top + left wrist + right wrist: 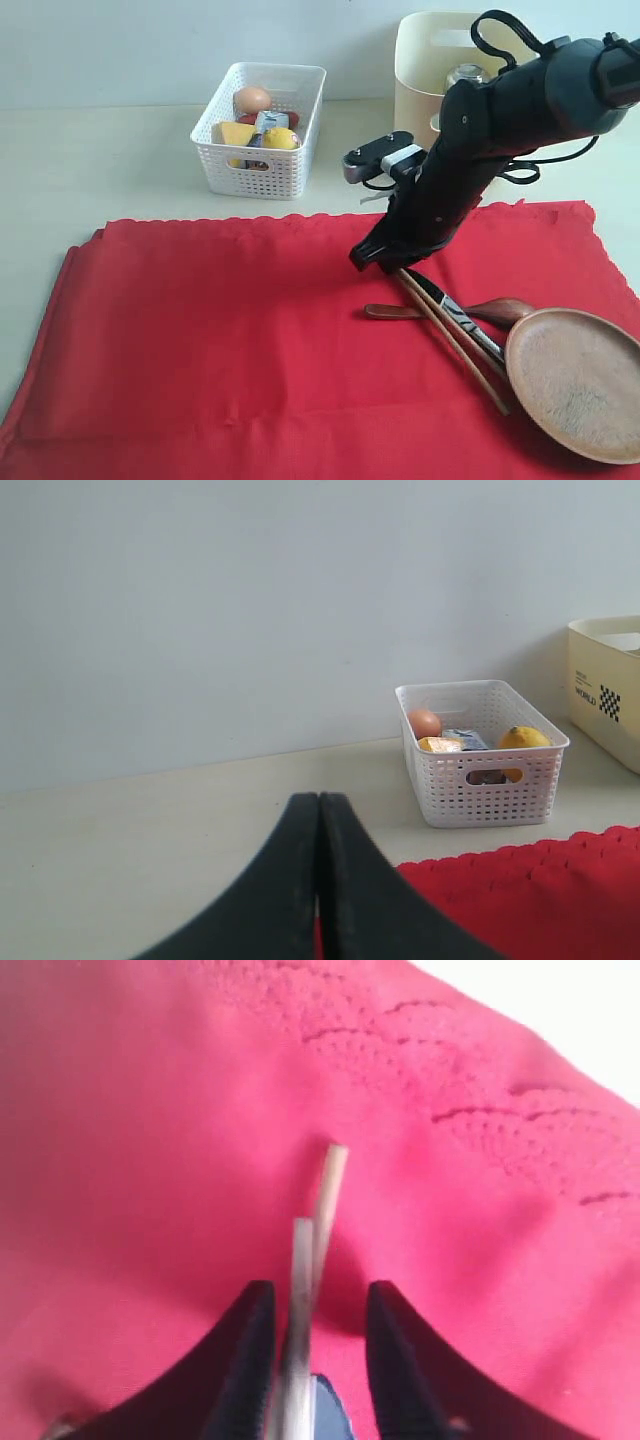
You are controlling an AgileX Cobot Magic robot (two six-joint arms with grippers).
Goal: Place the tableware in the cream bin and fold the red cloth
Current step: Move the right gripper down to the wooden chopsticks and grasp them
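Diagonally, chopsticks (455,343) lie from right gripper (385,262) to plate (575,395), jaws apart astride them, left gripper (319,810) closed.

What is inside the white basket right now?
The white basket holds an egg, a yellow cheese wedge, a lemon and a small carton. Its wall covers whatever lies lower down.
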